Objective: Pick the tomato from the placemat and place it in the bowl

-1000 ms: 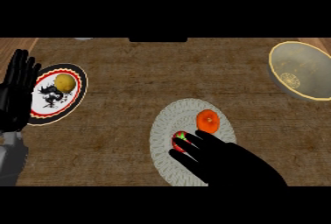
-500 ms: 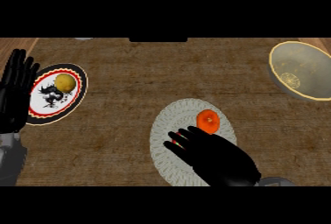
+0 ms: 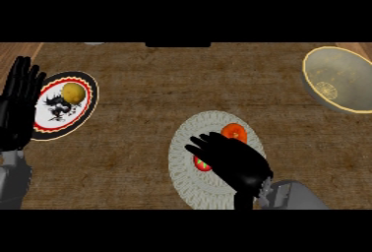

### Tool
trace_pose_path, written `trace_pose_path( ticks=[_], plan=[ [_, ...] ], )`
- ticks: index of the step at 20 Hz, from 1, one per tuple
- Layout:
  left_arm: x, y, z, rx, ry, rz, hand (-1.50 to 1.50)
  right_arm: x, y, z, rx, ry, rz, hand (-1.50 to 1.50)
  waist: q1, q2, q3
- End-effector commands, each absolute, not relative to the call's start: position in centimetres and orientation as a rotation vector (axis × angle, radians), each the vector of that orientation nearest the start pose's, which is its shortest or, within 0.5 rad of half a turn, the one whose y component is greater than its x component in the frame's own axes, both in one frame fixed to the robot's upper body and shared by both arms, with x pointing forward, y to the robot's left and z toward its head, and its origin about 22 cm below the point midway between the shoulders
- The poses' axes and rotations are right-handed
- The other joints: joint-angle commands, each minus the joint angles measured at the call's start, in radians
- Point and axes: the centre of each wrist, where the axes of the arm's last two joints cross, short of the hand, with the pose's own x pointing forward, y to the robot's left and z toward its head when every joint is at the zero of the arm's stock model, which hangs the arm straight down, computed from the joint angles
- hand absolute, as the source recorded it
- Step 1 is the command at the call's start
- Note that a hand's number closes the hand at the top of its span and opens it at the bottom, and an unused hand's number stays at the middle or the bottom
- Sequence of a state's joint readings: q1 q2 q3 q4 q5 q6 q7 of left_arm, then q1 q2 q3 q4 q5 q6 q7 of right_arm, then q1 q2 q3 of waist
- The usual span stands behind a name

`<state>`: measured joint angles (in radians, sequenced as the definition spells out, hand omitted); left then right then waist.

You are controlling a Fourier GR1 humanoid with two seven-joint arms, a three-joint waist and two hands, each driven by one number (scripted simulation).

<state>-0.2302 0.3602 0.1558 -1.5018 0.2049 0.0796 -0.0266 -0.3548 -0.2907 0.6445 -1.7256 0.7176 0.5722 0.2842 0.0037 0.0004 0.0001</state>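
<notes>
Head view showed the left hand resting open beside a patterned plate. On the placemat, the right hand hung over the tomato, fingers partly curled, grasping nothing. The bowl sat far right.

The tomato is sitting on the placemat partly under the right hand (bowl lying far right of it).
</notes>
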Motion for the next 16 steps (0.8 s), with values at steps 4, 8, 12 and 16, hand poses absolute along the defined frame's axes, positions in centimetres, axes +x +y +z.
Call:
trace_pose_path(
  ticks=[4, 8, 12, 16],
  plan=[
    [29.7, 34.4, 8.5, 0.232, -1.789, 0.020, 0.00, 26.6, -13.0, 6.0, -0.292, -1.341, 1.774, -1.50, -0.002, 0.000, 0.000],
    [29.2, 32.9, 7.9, 0.241, -1.781, 0.030, 0.00, 26.2, -11.0, 6.9, -0.240, -1.377, 1.781, -1.50, -0.002, -0.001, 0.000],
    [29.4, 33.3, 8.2, 0.247, -1.778, 0.019, 0.00, 27.9, -11.5, 5.1, -0.271, -1.365, 1.805, -1.50, -0.002, 0.000, 0.000],
    [29.0, 33.1, 8.4, 0.227, -1.770, 0.014, 0.00, 26.8, -11.6, 2.5, -0.272, -1.340, 1.802, -1.50, -0.002, -0.001, 0.000]
  ],
)
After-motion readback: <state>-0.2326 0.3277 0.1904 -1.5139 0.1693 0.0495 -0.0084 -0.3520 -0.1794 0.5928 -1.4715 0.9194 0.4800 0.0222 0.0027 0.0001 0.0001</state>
